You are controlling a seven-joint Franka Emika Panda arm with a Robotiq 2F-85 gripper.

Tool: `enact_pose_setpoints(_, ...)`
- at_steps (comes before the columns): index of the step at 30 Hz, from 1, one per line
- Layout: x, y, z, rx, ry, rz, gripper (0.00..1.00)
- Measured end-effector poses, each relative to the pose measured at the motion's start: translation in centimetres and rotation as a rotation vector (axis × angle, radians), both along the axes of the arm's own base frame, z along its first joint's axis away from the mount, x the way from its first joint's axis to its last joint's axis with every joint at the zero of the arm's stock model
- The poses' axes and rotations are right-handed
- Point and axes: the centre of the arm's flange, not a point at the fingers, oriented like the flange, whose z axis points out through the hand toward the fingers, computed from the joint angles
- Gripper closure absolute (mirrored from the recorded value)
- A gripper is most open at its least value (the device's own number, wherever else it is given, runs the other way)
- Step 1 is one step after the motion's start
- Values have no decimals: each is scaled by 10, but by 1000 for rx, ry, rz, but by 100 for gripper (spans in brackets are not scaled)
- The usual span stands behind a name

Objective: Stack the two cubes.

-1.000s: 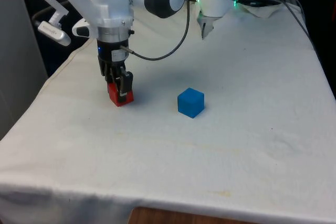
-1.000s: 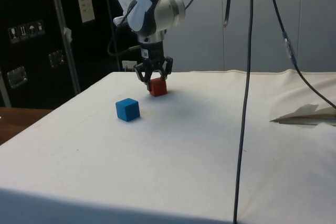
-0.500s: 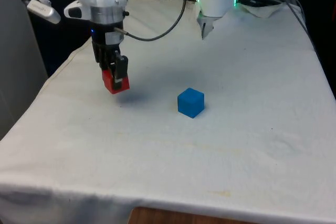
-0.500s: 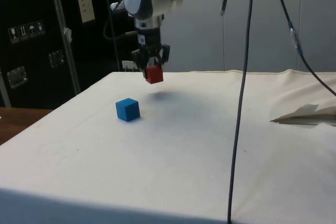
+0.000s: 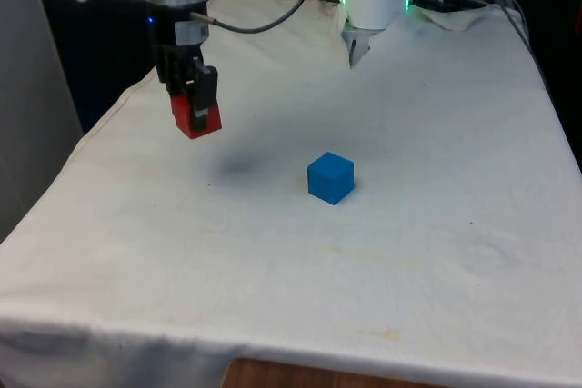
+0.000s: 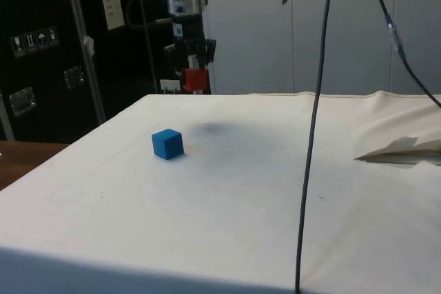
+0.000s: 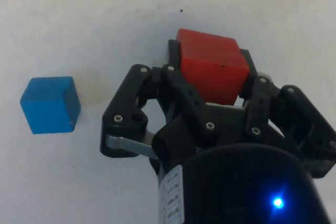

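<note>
The hand [image 5: 194, 106] is seen closed on the red cube [image 5: 196, 118], which is pinched between the two black fingers [image 7: 176, 95] and held in the air, well clear of the cloth-covered surface [image 5: 391, 252]. In the side view the hand [image 6: 193, 74] and the red cube [image 6: 196, 79] are carried above the far part of the surface [image 6: 275, 191], and a soft dark shadow [image 6: 212, 129] is cast on the cloth below them. The blue cube [image 5: 330, 177] is left resting on the cloth, apart from the hand and towards the front view's right of it. In the wrist view the red cube [image 7: 212, 72] is shown gripped, with the blue cube [image 7: 51, 104] lying off to one side.
</note>
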Motion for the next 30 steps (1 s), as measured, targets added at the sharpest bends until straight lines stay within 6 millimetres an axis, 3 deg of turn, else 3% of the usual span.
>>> enact_pose_setpoints(13, 8, 12, 36, 8, 5, 9, 98)
enact_pose_setpoints(30, 18, 67, 56, -18, 21, 18, 98)
